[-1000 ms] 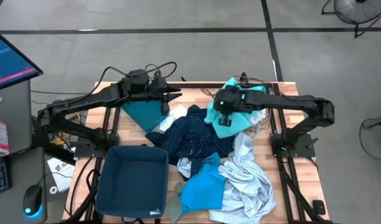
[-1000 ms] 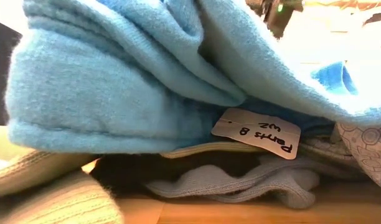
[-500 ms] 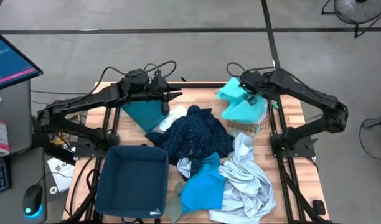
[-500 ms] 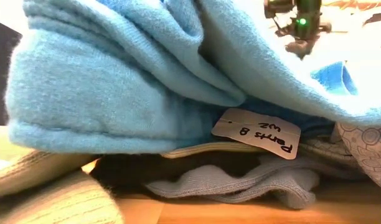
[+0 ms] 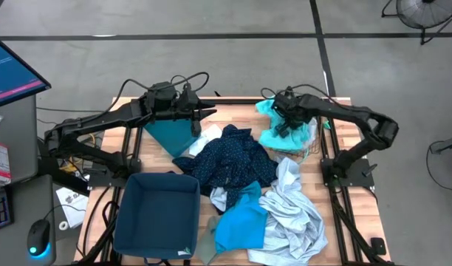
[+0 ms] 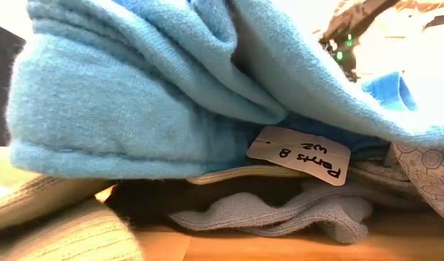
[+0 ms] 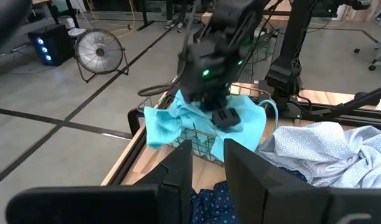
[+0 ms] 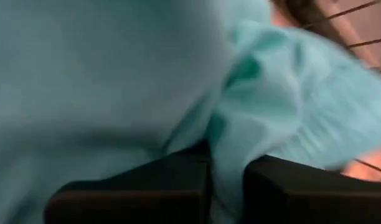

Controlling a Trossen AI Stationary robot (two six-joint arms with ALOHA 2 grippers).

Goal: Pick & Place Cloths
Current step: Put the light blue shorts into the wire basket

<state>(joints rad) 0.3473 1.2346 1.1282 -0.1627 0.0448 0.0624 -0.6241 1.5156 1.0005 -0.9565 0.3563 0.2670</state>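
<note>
High view: your right gripper [image 5: 283, 122] has dropped back onto the turquoise cloth [image 5: 285, 133], which half a second ago hung higher and farther back; the cloth now drapes over the wire basket [image 5: 309, 150] at the table's right rear. Your left gripper [image 5: 205, 113] has not moved and hovers over a teal cloth [image 5: 170, 133]. Count five more cloths in the pile: one navy dotted cloth [image 5: 230, 162], one pale grey-blue cloth [image 5: 292, 210], one bright blue cloth [image 5: 239, 222], one small grey-green cloth [image 5: 204, 244], one white cloth [image 5: 207, 137]. One dark-blue bin [image 5: 156, 214] sits front left.

Low view: the cloths are unchanged, a blue fleece [image 6: 135, 94] fills it, with one handwritten tag [image 6: 299, 155] beneath.

Left wrist view: your left fingers [image 7: 178, 165] stand narrowly apart, holding nothing; beyond, the right gripper sits on the turquoise cloth in the basket.

Right wrist view: your right fingers [image 8: 290, 186] pinch a fold of turquoise cloth between them.
</note>
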